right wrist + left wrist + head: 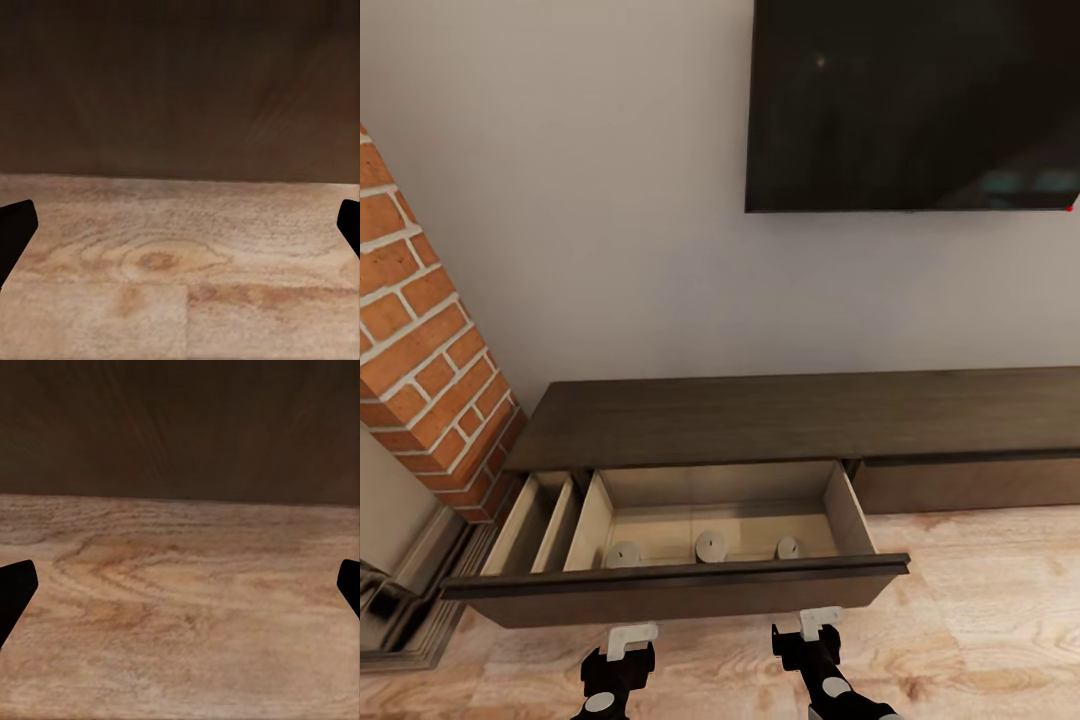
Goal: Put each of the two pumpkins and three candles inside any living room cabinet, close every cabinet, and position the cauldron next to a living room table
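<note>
both hands, left hand (630, 640) and right hand (818, 624), sit low just in front of the open drawer (680, 580), fingers spread and holding nothing. shoving the front unevenly, with one hand ahead of the other, could skew the drawer and jam it short of shut. three candles (710, 546) stand in a row on its pale floor, squat grey cylinders with a dark wick dot. behind, the dark cabinet (800, 415) runs along the wall.

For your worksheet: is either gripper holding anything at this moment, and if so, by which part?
Nothing is held. The left gripper and right gripper are both open and empty, just before the open drawer.
</note>
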Motion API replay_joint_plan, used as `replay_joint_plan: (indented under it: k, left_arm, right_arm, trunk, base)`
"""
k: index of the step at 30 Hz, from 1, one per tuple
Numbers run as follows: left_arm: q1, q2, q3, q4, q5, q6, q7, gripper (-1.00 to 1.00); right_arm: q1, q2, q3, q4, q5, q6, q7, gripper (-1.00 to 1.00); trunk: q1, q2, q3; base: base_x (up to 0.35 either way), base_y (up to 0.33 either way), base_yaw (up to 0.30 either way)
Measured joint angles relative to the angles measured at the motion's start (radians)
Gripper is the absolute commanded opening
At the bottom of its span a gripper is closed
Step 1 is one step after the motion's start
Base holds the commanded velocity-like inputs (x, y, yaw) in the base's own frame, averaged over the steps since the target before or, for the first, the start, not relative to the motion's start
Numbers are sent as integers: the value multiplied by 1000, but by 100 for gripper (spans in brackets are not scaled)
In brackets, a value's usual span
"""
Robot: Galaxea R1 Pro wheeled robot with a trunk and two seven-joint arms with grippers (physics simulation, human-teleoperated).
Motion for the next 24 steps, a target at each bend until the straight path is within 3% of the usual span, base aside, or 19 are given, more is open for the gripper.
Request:
replay_joint_plan:
  k: [11,13,24]
  left_arm:
    - [0,2,22,0,0,-1,-1,100]
    - [0,2,23,0,0,-1,-1,100]
    - [0,2,24,0,1,-1,-1,100]
  right_arm:
    - [0,-1,0,-1,1,0,0,100]
    - [1,-2,-29,2,-9,-1,-2,100]
    - [0,0,-25,1,-6,-2,-1,100]
  trunk:
    - [0,0,0]
    - [0,0,0]
    - [0,0,0]
  base:
    - [280,77,0]
    - [226,129,0]
    - [217,115,0]
